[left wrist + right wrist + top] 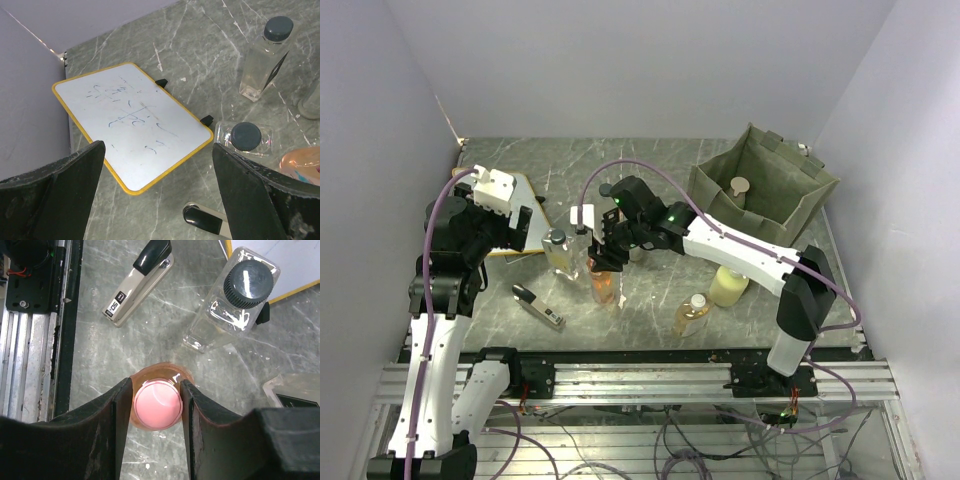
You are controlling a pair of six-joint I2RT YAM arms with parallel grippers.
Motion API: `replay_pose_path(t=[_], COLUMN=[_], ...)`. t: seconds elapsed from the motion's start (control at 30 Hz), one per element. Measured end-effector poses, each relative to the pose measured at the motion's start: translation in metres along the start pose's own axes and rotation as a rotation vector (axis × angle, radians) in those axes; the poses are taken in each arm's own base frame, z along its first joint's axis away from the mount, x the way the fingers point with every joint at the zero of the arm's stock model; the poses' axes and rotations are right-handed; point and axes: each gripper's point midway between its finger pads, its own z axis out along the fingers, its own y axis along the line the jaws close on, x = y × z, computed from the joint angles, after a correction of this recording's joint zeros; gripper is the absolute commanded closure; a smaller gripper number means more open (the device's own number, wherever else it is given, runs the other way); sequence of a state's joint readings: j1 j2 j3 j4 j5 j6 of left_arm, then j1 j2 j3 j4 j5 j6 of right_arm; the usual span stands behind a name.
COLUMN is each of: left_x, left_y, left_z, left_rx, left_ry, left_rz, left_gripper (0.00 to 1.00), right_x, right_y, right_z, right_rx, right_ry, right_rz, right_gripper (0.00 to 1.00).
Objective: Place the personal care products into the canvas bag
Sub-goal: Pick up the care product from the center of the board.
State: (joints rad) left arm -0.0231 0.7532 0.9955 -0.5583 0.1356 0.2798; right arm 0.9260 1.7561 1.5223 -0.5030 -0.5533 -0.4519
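Note:
An orange bottle (150,377) with a pink cap (157,405) stands on the table, and my right gripper (156,390) is shut on that cap, one finger pressed on each side. The top view shows the same grip (605,258) over the orange bottle (603,288). A clear bottle (559,252) with a black cap stands just left of it. An amber bottle (691,314) and a pale yellow-green bottle (728,286) stand nearer the right arm. The canvas bag (790,195) stands open at the back right with one bottle (739,190) inside. My left gripper (159,147) hangs open over the whiteboard's corner.
A white board with a yellow edge (132,120) lies at the back left under my left arm. A slim black-and-silver gadget (538,306) lies near the front edge. A second clear bottle (262,60) stands further back. A metal rail (640,380) runs along the near edge.

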Motion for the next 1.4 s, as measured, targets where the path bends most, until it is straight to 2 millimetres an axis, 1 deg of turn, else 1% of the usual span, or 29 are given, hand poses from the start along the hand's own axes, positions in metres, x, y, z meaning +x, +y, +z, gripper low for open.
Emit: replay_pose_path(t=[0.13, 0.2, 0.33, 0.5, 0.53, 0.57, 0.63, 0.77, 0.9, 1.07, 1.17, 1.2, 1.23, 1.27, 1.4], left_x=[-0.001, -0.001, -0.001, -0.001, -0.001, -0.001, -0.001, 0.000, 0.001, 0.003, 0.005, 0.006, 0.006, 0.007, 0.011], left_y=[0.000, 0.000, -0.001, -0.001, -0.001, -0.001, -0.001, -0.001, -0.002, -0.003, -0.003, -0.003, -0.004, -0.004, -0.005], left_z=[-0.001, -0.002, -0.002, -0.002, -0.002, -0.002, -0.002, -0.002, -0.001, 0.000, 0.001, 0.002, 0.002, 0.002, 0.003], left_rx=[0.000, 0.000, 0.003, 0.005, 0.005, 0.005, 0.005, 0.006, 0.007, 0.012, 0.014, 0.016, 0.016, 0.017, 0.019], left_ry=[-0.004, -0.007, -0.008, -0.009, -0.009, -0.009, -0.008, -0.007, -0.005, 0.002, 0.007, 0.009, 0.011, 0.012, 0.021], left_rz=[0.001, 0.002, 0.002, 0.003, 0.004, 0.005, 0.006, 0.006, 0.008, 0.008, 0.007, 0.007, 0.007, 0.007, 0.009], left_gripper=[0.01, 0.01, 0.01, 0.01, 0.01, 0.01, 0.01, 0.01, 0.01, 0.01, 0.01, 0.01, 0.01, 0.01, 0.01], right_x=[0.002, 0.002, 0.002, 0.001, 0.001, 0.001, 0.001, 0.001, 0.003, 0.004, 0.004, 0.005, 0.005, 0.004, 0.004], right_y=[-0.002, -0.002, -0.003, -0.004, -0.004, -0.004, -0.003, -0.004, -0.010, -0.028, -0.036, -0.037, -0.039, -0.040, -0.041], right_z=[0.004, 0.005, 0.005, 0.004, 0.004, 0.004, 0.004, 0.003, 0.002, 0.001, -0.001, 0.000, 0.000, 0.000, 0.001], right_rx=[-0.003, -0.003, -0.004, -0.001, -0.001, 0.000, 0.000, 0.005, 0.047, 0.177, 0.233, 0.246, 0.256, 0.263, 0.272], right_ry=[0.005, 0.005, 0.003, 0.001, 0.001, 0.002, 0.003, 0.009, 0.027, 0.040, 0.038, 0.035, 0.029, 0.023, 0.006], right_rz=[0.003, 0.003, 0.004, 0.005, 0.005, 0.004, 0.005, 0.009, 0.050, 0.177, 0.238, 0.254, 0.267, 0.276, 0.282], right_gripper=[0.56, 0.58, 0.68, 0.85, 0.91, 0.94, 0.98, 1.00, 1.00, 1.00, 0.99, 0.96, 0.90, 0.81, 0.59])
